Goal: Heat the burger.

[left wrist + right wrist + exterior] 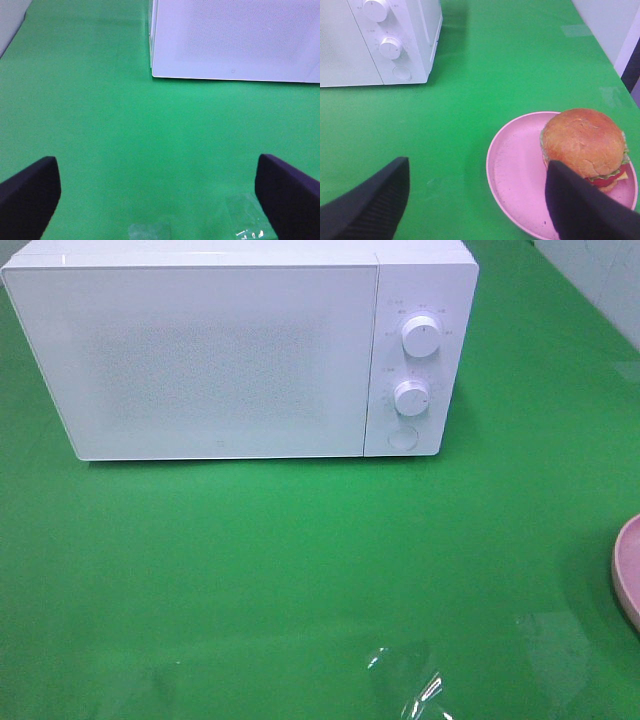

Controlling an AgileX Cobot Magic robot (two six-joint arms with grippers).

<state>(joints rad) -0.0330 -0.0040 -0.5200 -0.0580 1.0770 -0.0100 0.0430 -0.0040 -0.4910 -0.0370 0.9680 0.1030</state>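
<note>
One burger (583, 145) sits on the far-side part of a flat round pink plate (517, 170), off centre toward the rim; its bun is domed, glossy and brown, with a thin frill of green lettuce and a red slice showing at the lower edge. In the right wrist view one dark finger covers part of the burger's lower side and the plate's near rim. In the high view only a sliver of the plate (629, 570) shows at the right border, and the burger is out of that picture. The right gripper (475, 200) hangs above the bench with its jaws spread wide, one matte black finger (370, 205) over bare green and the other (580, 205) over the plate, holding nothing. The bench (300, 570) is covered in a smooth green sheet with a slight sheen. One white box-shaped microwave (240, 345) stands at the back, door closed, its front panel speckled with fine dots; it carries two round white knobs (421, 337) and one round button (402, 437), with markings too small to read. The left gripper (160, 195) is likewise spread wide and empty, only two dark fingertips (30, 195) showing. Clear glinting patches (415, 685) lie on the near bench; I cannot tell what they are.
</note>
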